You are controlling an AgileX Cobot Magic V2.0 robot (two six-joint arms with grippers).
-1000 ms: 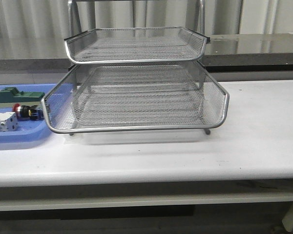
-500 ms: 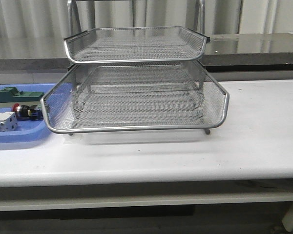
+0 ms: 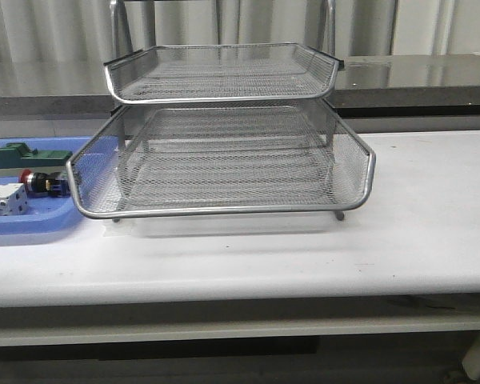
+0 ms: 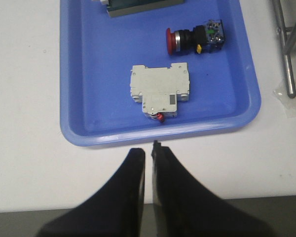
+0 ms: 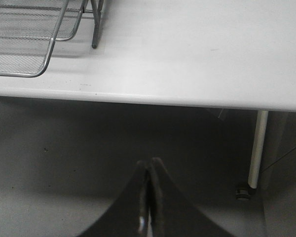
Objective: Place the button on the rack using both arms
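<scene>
Nothing in tray moved since earlier frame | button in tray, beyond white block | left end effector, right end effector both closed, empty | open left, approach button's collar squarely

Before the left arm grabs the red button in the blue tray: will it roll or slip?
Probably rolls if nudged: the button lies on its side on the blue tray, with a round red head. The squarish black body may check that. The tray floor looks smooth, so it could slide. The left gripper looks shut, short of the tray.
</scene>
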